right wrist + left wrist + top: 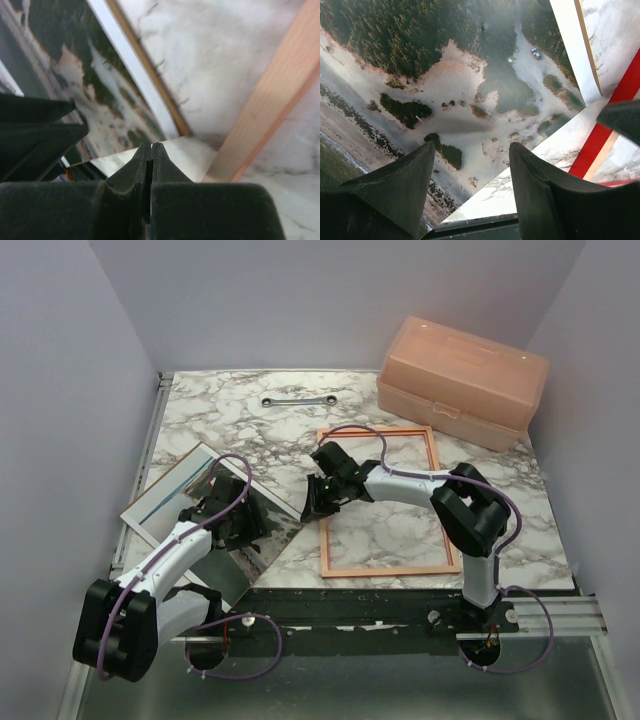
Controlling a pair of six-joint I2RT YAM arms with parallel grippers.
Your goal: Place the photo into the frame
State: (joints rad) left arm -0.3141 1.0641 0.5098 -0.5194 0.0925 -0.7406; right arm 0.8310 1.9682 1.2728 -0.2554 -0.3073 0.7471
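Observation:
The photo, a grey-green aerial print with a white edge, lies flat at the table's left. It fills the left wrist view and the left of the right wrist view. The frame lies pale wood side up at the middle right; one bar shows close by, and a red and pale strip of it. My left gripper hovers open over the photo's right part, nothing between its fingers. My right gripper is shut, tips at a pale sheet corner beside the frame's left bar.
A brown backing board edge shows under the photo. A pink plastic box stands at the back right, a wrench at the back middle.

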